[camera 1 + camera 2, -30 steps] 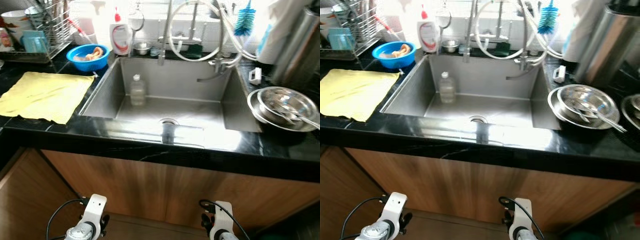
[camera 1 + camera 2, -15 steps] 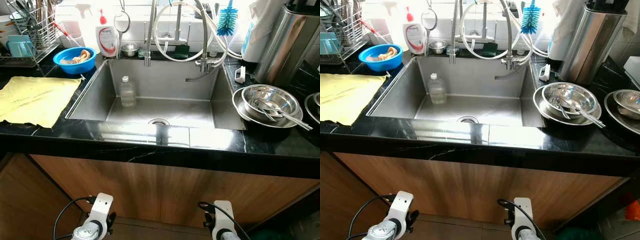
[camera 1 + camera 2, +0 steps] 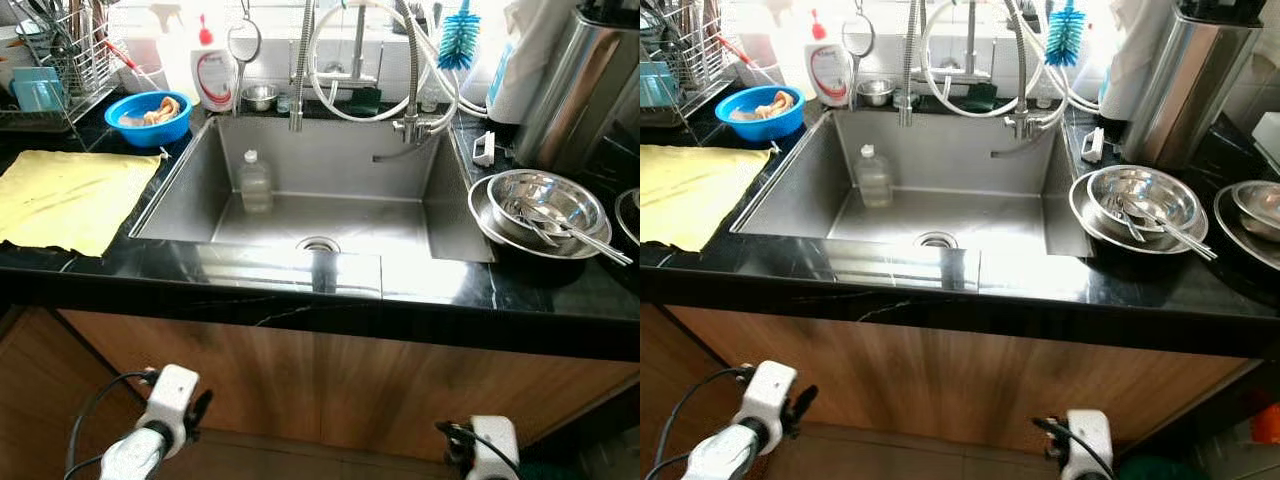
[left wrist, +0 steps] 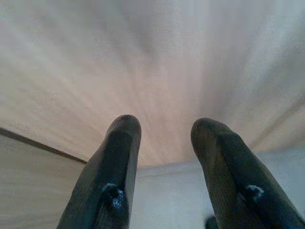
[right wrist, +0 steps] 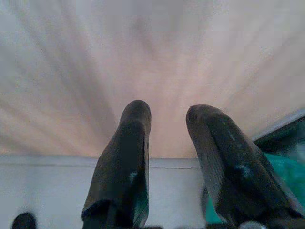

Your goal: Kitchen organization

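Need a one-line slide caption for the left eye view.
Steel sink holding a clear bottle, yellow cloth on its left, stacked steel bowls on its right.

No readable text, brand, number or sign. The one candidate is the white bottle with a red cap (image 3: 214,72), standing on the counter behind the sink (image 3: 330,205), at that basin's back left corner. It carries a label with a red band; the print on it is too small and too blurred to read in either eye view. The clear bottle (image 3: 254,182) standing inside the sink, near its back left, shows no legible marking. In both wrist views the surfaces are blurred and carry no lettering.
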Motion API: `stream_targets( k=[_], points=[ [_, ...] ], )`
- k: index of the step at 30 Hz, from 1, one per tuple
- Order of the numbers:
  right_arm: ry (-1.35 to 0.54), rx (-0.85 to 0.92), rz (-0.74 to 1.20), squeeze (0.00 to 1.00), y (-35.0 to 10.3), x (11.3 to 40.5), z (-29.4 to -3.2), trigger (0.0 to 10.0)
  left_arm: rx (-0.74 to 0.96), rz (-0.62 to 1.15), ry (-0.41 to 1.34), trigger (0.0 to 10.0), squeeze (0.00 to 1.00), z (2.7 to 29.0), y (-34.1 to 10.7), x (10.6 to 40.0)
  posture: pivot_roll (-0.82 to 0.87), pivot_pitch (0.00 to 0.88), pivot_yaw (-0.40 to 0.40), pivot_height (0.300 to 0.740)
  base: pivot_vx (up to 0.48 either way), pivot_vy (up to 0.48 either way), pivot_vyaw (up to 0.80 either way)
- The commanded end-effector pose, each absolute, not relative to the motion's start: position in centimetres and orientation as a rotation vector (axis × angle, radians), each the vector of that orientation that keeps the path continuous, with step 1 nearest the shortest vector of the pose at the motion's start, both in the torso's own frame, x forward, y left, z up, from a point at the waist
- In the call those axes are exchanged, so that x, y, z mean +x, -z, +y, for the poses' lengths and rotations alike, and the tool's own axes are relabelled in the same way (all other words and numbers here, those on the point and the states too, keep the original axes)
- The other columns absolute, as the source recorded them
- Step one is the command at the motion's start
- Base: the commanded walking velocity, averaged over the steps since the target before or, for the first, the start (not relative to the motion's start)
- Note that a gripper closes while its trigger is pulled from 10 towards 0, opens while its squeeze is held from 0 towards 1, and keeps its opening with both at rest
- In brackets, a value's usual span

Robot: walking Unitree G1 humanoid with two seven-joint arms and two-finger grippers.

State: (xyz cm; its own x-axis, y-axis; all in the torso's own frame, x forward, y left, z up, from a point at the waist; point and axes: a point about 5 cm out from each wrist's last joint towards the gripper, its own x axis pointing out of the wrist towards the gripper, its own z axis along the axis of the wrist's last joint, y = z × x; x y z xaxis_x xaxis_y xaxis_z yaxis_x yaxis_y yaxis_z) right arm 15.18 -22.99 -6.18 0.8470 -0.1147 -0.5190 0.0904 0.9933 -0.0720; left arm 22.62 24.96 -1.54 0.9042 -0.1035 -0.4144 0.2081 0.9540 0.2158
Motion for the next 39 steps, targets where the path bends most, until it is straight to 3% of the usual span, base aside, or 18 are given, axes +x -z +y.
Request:
stream_targets(
  k=[1,17,20,23,24,30,32,38,39],
  points=[
    [0.102,-0.046,0.495,0.00,5.4,15.4,-23.1,10.0,0.253,0.363,0.175,10.0,0.00,24.9,1.0,22.5,0.01,0.000,-0.012,0.740,0.000,0.000,0.00],
    [-0.006,-0.204,0.333,0.00,-0.6,11.9,-22.6,10.0,0.228,0.168,0.098,10.0,0.00,25.8,-3.8,18.8,0.01,0.000,-0.042,0.740,0.000,0.000,0.00],
    [0.027,-0.246,0.265,0.00,-3.5,11.8,-23.5,10.0,0.241,0.079,0.060,10.0,0.00,26.3,-6.8,18.4,0.01,0.000,-0.044,0.740,0.000,0.000,0.00],
    [0.068,-0.256,0.208,0.00,-5.7,12.6,-23.9,10.0,0.236,0.013,0.010,10.0,0.00,26.6,-9.1,19.1,0.01,0.000,-0.048,0.740,0.000,0.000,0.00],
    [0.097,-0.263,0.134,0.00,-7.5,14.3,-24.2,10.0,0.227,-0.070,-0.009,10.0,0.00,26.5,-11.4,21.1,0.01,0.000,-0.051,0.740,0.000,0.000,0.00],
    [0.102,-0.286,0.033,0.00,-10.4,17.8,-23.7,10.0,0.193,-0.188,0.008,10.0,0.00,25.2,-15.2,24.8,0.00,0.000,-0.042,0.740,0.000,0.000,0.00],
    [0.083,-0.264,-0.027,0.00,-12.0,19.8,-22.5,10.0,0.151,-0.255,0.025,10.0,0.00,23.7,-17.0,26.8,0.00,0.000,-0.038,0.740,0.000,0.000,0.00],
    [0.051,-0.254,-0.080,0.00,-13.3,21.8,-20.5,10.0,0.093,-0.291,0.077,10.0,0.00,21.0,-17.6,29.5,-0.01,0.000,-0.028,0.740,0.000,0.000,0.00],
    [0.058,-0.243,-0.088,0.38,-13.7,22.1,-20.3,10.0,0.086,-0.295,0.110,10.0,0.00,20.1,-17.9,30.3,-0.01,0.000,-0.026,0.740,0.000,0.000,0.00]
  ],
)
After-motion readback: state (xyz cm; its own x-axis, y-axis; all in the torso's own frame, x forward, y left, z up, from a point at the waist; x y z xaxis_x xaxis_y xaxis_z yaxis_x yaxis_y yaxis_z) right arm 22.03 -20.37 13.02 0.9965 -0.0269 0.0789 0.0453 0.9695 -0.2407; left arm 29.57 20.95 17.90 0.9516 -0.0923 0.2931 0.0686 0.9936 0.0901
